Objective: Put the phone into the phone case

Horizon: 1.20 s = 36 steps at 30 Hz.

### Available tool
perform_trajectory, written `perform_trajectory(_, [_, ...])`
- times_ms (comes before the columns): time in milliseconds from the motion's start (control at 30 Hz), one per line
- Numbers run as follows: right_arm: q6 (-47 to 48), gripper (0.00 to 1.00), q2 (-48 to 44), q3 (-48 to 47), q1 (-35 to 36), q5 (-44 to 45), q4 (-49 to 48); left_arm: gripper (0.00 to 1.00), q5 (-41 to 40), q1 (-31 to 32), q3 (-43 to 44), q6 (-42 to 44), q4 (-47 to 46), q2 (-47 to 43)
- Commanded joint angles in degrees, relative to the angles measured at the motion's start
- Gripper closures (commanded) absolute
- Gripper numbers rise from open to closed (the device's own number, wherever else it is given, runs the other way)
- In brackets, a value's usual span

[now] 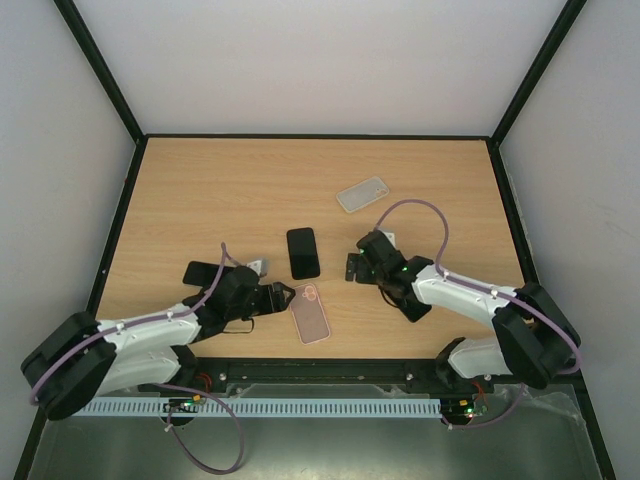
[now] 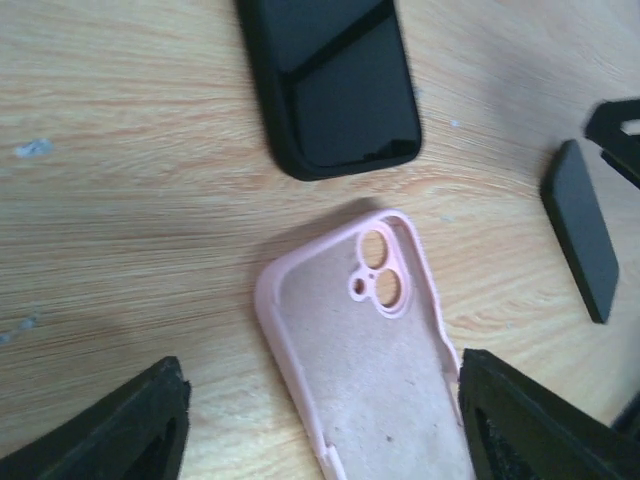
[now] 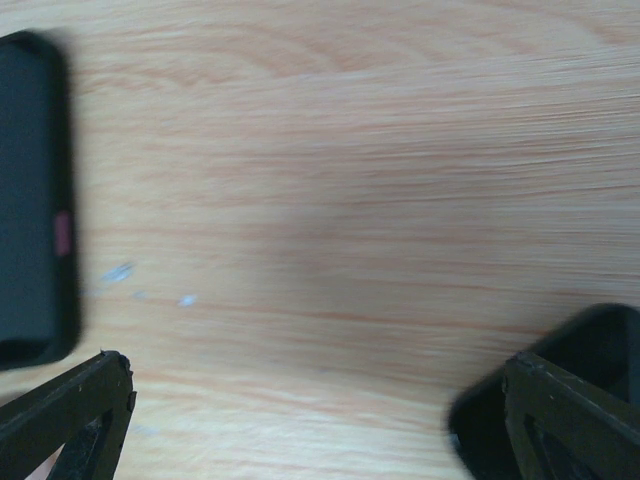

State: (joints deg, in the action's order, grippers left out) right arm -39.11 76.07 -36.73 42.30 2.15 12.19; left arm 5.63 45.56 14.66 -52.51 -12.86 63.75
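You had left fingers [image 2: 130, 425] spread either side of pink case [image 2: 370, 380], lower centre | right fingers [image 3: 575, 420] spread, empty | phone [image 1: 303, 252] lay flat mid-frame on worktop [image 1: 200, 190], just above pink case.

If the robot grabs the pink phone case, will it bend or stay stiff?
Probably bendy: the pink case is an empty shell with thin walls. Likely very light, since nothing sits inside it. It lies flat on the table, so a push should slide it, not roll or tip it.
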Motion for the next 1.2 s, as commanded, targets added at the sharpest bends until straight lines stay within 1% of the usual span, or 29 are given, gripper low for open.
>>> perform_trajectory(0, [0.51, 0.03, -0.94, -0.59, -4.67, 4.27, 6.04, 0.23, 2.37, -0.22, -0.35, -0.24, 2.98, -4.96])
perform_trajectory(67, [0.50, 0.02, -0.84, -0.22, -8.21, 4.36, 6.44, 0.16, 2.23, -0.21, -0.49, -0.31, 4.55, -7.24])
perform_trajectory(133, [0.40, 0.03, -0.84, 0.41, -11.34, 4.35, 6.32, 0.07, 1.84, -0.23, -0.66, -0.31, 6.05, -9.05])
perform_trajectory(233, [0.81, 0.02, -0.93, 1.60, -15.21, 3.07, 5.61, 0.03, 1.88, -0.29, -0.68, -0.20, 7.92, -11.01])
perform_trajectory(400, [-0.12, 0.03, -1.08, 3.84, -17.34, 4.16, 5.57, 0.02, 2.41, -0.12, -1.17, -0.92, 9.37, -13.40])
perform_trajectory(500, [-1.80, 0.02, -0.85, 4.65, -17.72, 1.55, 5.88, 0.02, 2.11, -0.12, -1.50, -1.53, 9.60, -14.33])
perform_trajectory(600, [-6.45, 0.02, 0.05, 3.70, -17.69, -1.24, 9.24, 0.03, 1.96, -0.14, -1.77, -1.27, 9.65, -14.74])
perform_trajectory(667, [-9.47, 0.03, -1.51, 4.93, -17.69, -4.92, 8.82, 0.03, 1.68, -0.12, -1.90, -1.51, 9.81, -15.00])
perform_trajectory(733, [-13.58, 0.02, -4.75, 6.95, -17.69, -5.94, 8.08, 0.03, 1.70, -0.17, -2.00, -1.68, 9.92, -15.37])
perform_trajectory(800, [-17.46, 0.02, -8.54, 8.73, -17.69, -4.65, 8.29, 0.03, 1.61, -0.13, -2.00, -1.79, 10.23, -15.70])
perform_trajectory(867, [-20.94, 0.02, -11.03, 10.01, -17.72, -1.34, 9.52, 0.03, 1.37, -0.12, -2.00, -1.80, 10.54, -16.21])
perform_trajectory(967, [-22.86, 0.03, -11.67, 9.67, -17.69, 4.66, 12.93, 0.03, 0.89, -0.04, -2.25, -1.91, 10.83, -16.86])
perform_trajectory(1033, [-23.02, 0.02, -11.37, 9.81, -17.69, 4.66, 13.30, 0.03, 0.79, -0.06, -2.27, -2.05, 10.91, -17.19])
perform_trajectory(1167, [-22.76, 0.02, -10.12, 10.10, -17.69, 1.68, 13.35, 0.03, 0.88, -0.06, -2.05, -2.22, 11.05, -17.34])
